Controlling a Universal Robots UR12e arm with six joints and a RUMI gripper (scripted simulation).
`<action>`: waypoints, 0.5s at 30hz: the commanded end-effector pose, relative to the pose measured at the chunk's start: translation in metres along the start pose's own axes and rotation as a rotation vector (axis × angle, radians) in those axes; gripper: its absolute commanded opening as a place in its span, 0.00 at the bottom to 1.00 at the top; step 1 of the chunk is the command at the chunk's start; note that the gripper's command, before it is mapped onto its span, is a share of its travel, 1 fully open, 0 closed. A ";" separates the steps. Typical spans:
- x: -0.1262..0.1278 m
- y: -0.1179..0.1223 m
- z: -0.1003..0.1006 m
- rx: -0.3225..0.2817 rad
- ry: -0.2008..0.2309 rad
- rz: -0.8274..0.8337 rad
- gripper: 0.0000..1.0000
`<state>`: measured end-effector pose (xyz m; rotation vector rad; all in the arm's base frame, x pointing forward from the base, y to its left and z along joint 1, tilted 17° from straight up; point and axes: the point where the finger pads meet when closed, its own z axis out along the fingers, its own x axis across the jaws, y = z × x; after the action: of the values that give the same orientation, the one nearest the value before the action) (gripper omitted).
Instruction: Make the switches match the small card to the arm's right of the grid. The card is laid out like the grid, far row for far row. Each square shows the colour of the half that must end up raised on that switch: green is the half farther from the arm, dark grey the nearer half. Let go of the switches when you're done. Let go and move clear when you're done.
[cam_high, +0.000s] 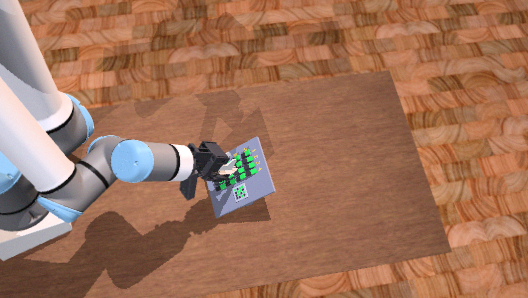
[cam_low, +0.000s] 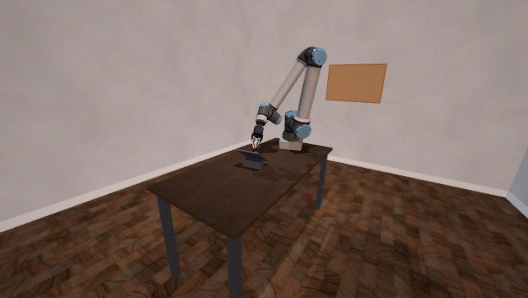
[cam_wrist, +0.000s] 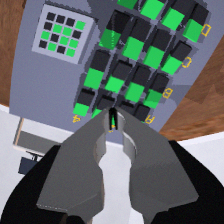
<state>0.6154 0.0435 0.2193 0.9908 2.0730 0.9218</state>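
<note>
The switches (cam_wrist: 137, 75) sit in a grid on a tilted grey panel (cam_high: 255, 187) near the arm's end of the table (cam_high: 350, 165). Their rows run slantwise across the panel, numbered along one edge, the small card (cam_wrist: 61, 33) beside them. The gripper (cam_wrist: 114, 121), pinched shut and empty, hangs just above the nearest row, tips pointing down.

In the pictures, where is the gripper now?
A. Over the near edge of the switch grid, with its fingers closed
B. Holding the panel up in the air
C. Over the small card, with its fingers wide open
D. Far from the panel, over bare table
A: the wrist view shows the gripper with fingers together, empty, at the near edge of the switch grid, while the small card lies off to one side.
</note>
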 end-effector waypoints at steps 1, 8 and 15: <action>-0.001 0.004 0.001 0.001 -0.040 0.129 0.00; -0.001 0.006 0.001 0.000 -0.055 0.223 0.00; -0.002 0.009 0.002 -0.001 -0.071 0.321 0.00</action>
<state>0.6197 0.0461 0.2242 1.2945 1.9281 1.0119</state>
